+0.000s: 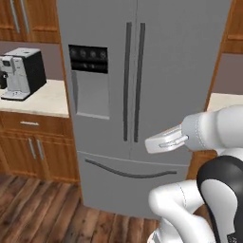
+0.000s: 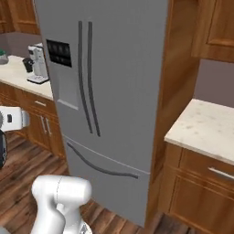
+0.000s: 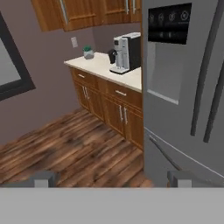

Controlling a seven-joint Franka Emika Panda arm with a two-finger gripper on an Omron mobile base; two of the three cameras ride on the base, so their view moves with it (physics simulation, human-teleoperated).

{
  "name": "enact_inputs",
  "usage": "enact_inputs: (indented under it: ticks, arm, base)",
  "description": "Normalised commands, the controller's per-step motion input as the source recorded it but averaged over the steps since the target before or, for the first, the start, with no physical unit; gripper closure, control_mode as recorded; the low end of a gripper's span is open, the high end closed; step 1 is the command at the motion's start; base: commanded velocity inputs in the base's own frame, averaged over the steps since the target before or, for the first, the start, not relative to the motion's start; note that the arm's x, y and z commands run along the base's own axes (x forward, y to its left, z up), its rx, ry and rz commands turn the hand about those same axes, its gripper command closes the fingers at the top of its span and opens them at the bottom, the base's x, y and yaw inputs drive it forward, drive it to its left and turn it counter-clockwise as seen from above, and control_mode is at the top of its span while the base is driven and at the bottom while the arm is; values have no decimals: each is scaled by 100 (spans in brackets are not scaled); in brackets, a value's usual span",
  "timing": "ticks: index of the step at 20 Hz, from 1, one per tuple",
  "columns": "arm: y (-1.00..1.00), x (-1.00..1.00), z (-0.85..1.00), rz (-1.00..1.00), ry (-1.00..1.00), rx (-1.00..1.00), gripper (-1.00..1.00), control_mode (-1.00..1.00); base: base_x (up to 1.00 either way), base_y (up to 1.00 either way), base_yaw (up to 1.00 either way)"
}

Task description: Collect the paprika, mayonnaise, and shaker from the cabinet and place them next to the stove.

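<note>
The paprika, mayonnaise, shaker and stove are out of view. Brown wooden wall cabinets [image 1: 28,19] [image 3: 83,12] with long silver bar handles hang above the left counter, one of their doors open; I cannot tell which one is the task's cabinet. My gripper [image 3: 112,179] is open with nothing between its fingertips [image 3: 43,178]. It looks past the fridge's left edge toward the left counter and the floor. My white hand [image 1: 163,141] hovers in front of the fridge doors, at about mid height.
A tall grey fridge [image 1: 142,71] [image 2: 114,82] stands straight ahead. A coffee machine [image 1: 21,73] [image 3: 126,53] sits on the pale left counter [image 1: 47,102] over drawers and base cabinets. Another counter [image 2: 205,130] lies to the right. Wooden floor [image 3: 70,148] is open at left.
</note>
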Motion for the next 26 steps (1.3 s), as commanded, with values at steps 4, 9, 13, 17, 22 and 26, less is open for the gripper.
enact_inputs:
  ticks: [4,9,13,17,22,26]
  arm:
    - [0,0,0,0,0,0,-100,100]
    - [0,0,0,0,0,0,-100,100]
    - [0,0,0,0,0,0,-100,100]
    - [0,0,0,0,0,0,-100,100]
    - [0,0,0,0,0,0,-100,100]
    - [0,0,0,0,0,0,-100,100]
  base:
    - [12,100,-10]
    - [34,100,-12]
    - [27,100,-12]
    - [24,100,-12]
    - [28,100,-12]
    - [27,100,-12]
